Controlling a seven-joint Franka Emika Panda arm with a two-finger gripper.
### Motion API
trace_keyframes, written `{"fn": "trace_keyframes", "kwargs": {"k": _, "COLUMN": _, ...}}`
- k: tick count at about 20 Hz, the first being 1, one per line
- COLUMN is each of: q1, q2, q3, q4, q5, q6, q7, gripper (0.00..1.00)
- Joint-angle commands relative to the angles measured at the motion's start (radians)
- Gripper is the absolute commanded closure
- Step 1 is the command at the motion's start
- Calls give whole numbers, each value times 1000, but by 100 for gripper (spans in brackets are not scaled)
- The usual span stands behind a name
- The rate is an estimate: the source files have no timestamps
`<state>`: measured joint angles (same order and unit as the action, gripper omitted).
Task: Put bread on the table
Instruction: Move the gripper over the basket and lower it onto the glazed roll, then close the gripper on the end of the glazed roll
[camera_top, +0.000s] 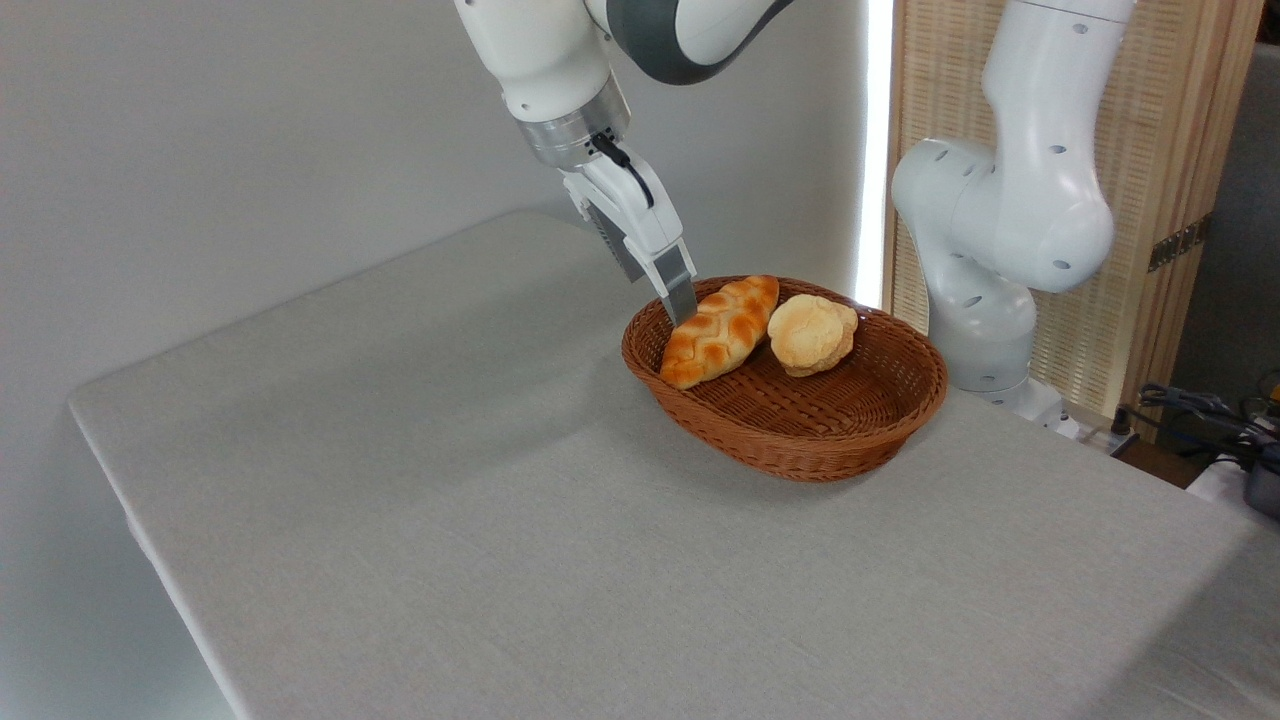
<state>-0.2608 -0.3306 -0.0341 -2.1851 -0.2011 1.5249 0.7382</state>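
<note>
The bread (722, 332), a braided golden-orange loaf, lies in the left half of the brown wicker basket (800, 430) with its near end up against the rim. My gripper (682, 305) slants down from the upper left, and its fingertips reach the loaf's left flank, about halfway along it. I see the gripper with both grey fingers showing and a gap between the jaws. I cannot tell whether it touches or holds the loaf. The table (450, 480), covered in light-grey cloth, stretches left of and in front of the basket.
A round pale-yellow bun (812, 333) sits in the basket just right of the loaf. The arm's white base (985, 300) stands behind the basket at the table's right edge, with cables (1200, 410) beyond it. A grey wall lies behind the table's left side.
</note>
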Motion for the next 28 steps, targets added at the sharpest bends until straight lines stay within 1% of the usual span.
{"fn": "trace_keyframes", "kwargs": {"k": 1, "q1": -15, "q2": -16, "q3": 11, "q4": -59, "q5": -17, "q6": -26, "q7": 104, "gripper": 0}}
{"fn": "trace_keyframes", "kwargs": {"k": 3, "q1": -14, "q2": -16, "q3": 11, "q4": -90, "q5": -17, "q6": -34, "q7": 148, "gripper": 0}}
{"fn": "trace_keyframes", "kwargs": {"k": 11, "q1": -17, "q2": -4, "q3": 10, "q4": -127, "q5": -15, "q6": -23, "q7": 151, "gripper": 0}}
{"fn": "trace_keyframes", "kwargs": {"k": 16, "q1": -55, "q2": 24, "q3": 10, "q4": -144, "q5": -15, "q6": -8, "q7": 145, "gripper": 0}}
{"fn": "trace_keyframes", "kwargs": {"k": 23, "q1": -58, "q2": 61, "q3": 10, "q4": -144, "q5": -15, "q6": 1, "q7": 147, "gripper": 0}}
{"fn": "trace_keyframes", "kwargs": {"k": 25, "q1": -77, "q2": 79, "q3": 10, "q4": -142, "q5": -15, "q6": 3, "q7": 142, "gripper": 0}}
{"fn": "trace_keyframes", "kwargs": {"k": 28, "q1": -80, "q2": 93, "q3": 10, "q4": -142, "q5": -15, "q6": 17, "q7": 141, "gripper": 0}}
